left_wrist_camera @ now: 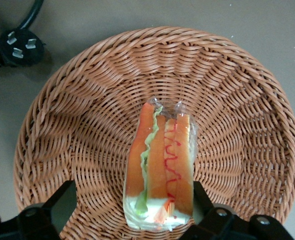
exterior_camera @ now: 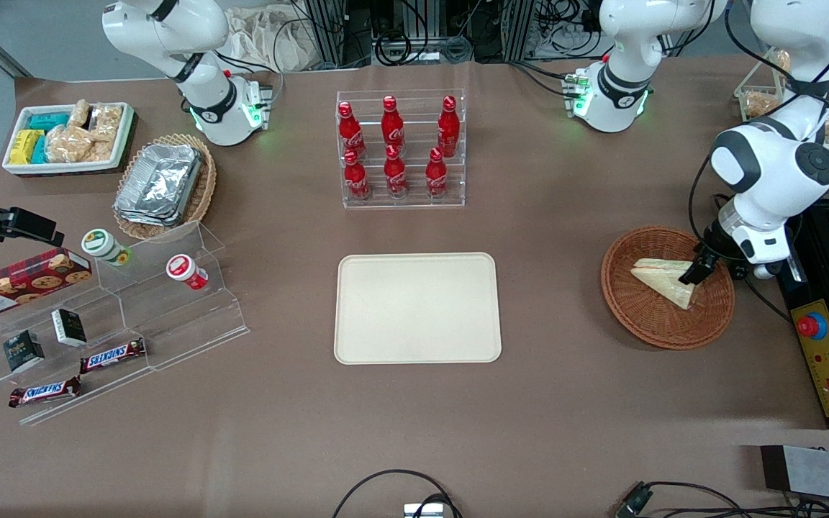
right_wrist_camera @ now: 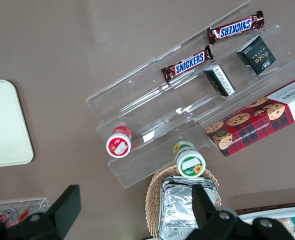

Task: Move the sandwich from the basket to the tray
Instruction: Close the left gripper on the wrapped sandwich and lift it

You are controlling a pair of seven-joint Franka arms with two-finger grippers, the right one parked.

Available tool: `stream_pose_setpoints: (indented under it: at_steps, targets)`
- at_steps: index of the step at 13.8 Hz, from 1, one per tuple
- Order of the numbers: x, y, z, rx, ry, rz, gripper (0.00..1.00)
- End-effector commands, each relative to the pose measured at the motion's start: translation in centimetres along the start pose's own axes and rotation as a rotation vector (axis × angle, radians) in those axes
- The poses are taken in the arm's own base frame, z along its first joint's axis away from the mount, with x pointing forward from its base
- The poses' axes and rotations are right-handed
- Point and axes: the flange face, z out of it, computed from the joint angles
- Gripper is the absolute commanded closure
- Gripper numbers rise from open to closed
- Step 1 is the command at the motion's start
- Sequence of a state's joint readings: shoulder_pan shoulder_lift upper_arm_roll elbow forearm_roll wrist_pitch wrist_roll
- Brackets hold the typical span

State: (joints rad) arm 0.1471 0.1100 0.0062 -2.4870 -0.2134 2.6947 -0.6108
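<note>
The sandwich (exterior_camera: 663, 277) is a plastic-wrapped wedge lying in the round reddish-brown wicker basket (exterior_camera: 645, 316), toward the working arm's end of the table. Its orange, red and green filling (left_wrist_camera: 162, 160) faces the wrist camera. My gripper (exterior_camera: 695, 273) hovers above the basket (left_wrist_camera: 87, 100) at the sandwich's wide end. It is open, with the gripper (left_wrist_camera: 132, 212) above the wedge: in the wrist view one finger (left_wrist_camera: 201, 202) shows close beside the wrap, the other finger (left_wrist_camera: 62, 202) stands clear with bare wicker between. The cream tray (exterior_camera: 417, 308) lies bare at mid-table.
A clear rack of red cola bottles (exterior_camera: 396, 147) stands farther from the front camera than the tray. A black control box with a red button (exterior_camera: 825, 360) sits beside the basket. A black plug (left_wrist_camera: 17, 47) lies on the table next to the basket's rim.
</note>
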Motion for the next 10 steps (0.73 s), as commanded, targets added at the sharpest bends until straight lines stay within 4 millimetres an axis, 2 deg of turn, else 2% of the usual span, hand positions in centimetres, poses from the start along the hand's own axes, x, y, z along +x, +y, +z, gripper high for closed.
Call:
stream_pose_setpoints:
  at_steps: [1, 2, 3, 5, 6, 7, 10]
  targets:
    - [0.0, -0.2, 1.2, -0.012, 0.023, -0.012, 0.10]
    - [0.0, -0.2, 1.3, -0.012, 0.024, -0.012, 0.17]
    - [0.0, -0.1, 1.3, -0.014, 0.025, -0.012, 0.29]
    - [0.0, -0.1, 1.3, -0.013, 0.024, -0.013, 0.64]
    - [0.0, -0.1, 1.3, -0.014, 0.025, -0.013, 0.79]
    - [-0.1, 0.0, 1.1, -0.016, 0.025, -0.011, 0.89]
    - [-0.5, 0.7, 0.0, -0.022, 0.020, 0.017, 0.91]
